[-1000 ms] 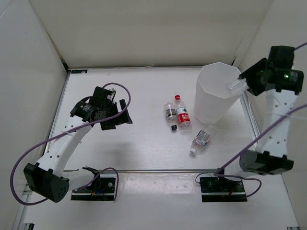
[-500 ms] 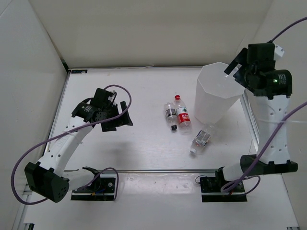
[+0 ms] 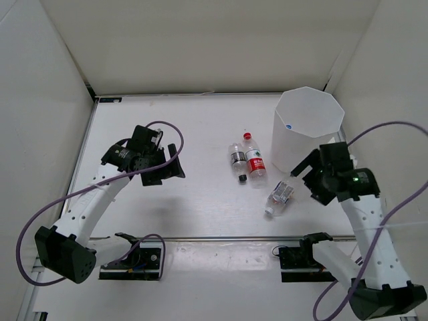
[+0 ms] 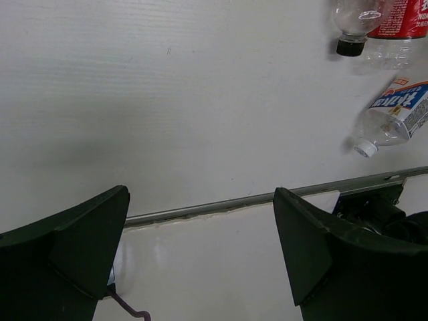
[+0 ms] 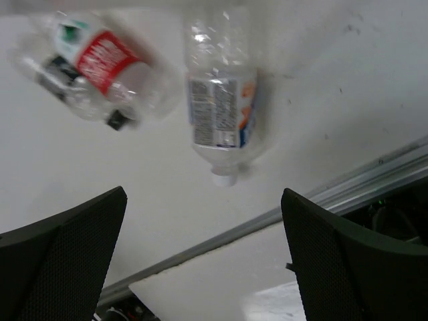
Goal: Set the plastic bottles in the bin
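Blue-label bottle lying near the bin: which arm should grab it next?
Probably the right. The right tool, open, hangs just beside the bottle, which sits centred in its wrist view. The left tool, also open, is much farther away.

A robotics lab cell: white worktop (image 3: 194,200) boxed in by plain white panels (image 3: 200,40) (metal rail (image 3: 221,237) in front), cabled robot arms (image 3: 93,200) bolted on.

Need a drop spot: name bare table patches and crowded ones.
Bare: table between left arm and black-cap bottle, plus the far strip behind them. Crowded: between bin, blue-label bottle and right arm.
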{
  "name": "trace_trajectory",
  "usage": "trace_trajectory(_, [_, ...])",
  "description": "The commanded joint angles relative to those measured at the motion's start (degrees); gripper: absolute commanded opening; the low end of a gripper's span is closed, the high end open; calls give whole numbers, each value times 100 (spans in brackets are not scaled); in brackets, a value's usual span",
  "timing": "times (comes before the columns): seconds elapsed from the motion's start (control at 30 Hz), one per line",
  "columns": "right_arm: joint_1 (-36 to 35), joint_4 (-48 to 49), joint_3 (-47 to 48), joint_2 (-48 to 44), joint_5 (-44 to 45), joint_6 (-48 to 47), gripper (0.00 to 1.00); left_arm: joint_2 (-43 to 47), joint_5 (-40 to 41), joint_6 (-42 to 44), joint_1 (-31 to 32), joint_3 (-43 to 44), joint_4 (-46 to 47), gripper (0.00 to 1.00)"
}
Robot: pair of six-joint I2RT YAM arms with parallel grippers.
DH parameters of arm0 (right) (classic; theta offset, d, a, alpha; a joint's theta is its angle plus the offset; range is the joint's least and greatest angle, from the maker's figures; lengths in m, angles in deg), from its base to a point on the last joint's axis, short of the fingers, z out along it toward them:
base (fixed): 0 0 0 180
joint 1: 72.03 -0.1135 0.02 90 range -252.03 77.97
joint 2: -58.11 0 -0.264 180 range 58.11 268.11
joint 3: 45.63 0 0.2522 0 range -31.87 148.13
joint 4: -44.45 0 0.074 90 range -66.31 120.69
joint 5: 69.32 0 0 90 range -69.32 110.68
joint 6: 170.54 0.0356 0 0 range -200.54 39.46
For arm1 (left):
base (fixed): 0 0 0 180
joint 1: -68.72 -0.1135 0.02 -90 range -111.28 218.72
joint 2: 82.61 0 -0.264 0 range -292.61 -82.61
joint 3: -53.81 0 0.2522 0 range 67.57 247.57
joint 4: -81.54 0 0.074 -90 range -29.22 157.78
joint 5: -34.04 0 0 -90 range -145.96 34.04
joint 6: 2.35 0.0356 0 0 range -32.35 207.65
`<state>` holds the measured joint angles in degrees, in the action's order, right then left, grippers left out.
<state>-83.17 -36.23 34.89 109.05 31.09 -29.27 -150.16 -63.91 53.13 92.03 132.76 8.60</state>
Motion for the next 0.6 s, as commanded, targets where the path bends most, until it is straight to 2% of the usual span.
trace_trajectory(0.0, [-38,925,-1040,-250,-452,507,100,163,-67,7,-28,-68,152,100])
trace_trajectory(0.13, [-90,1417,-1595,205,-505,166,100,225,-120,60,-28,-191,152,100])
trace_trajectory(0.43, [-90,2051,-1789,2049,-137,164,100,409,-58,121,-28,-569,205,100])
trace_trajectory(0.57, [-90,2051,-1938,2516,-66,112,100,576,-6,121,-28,-779,205,100])
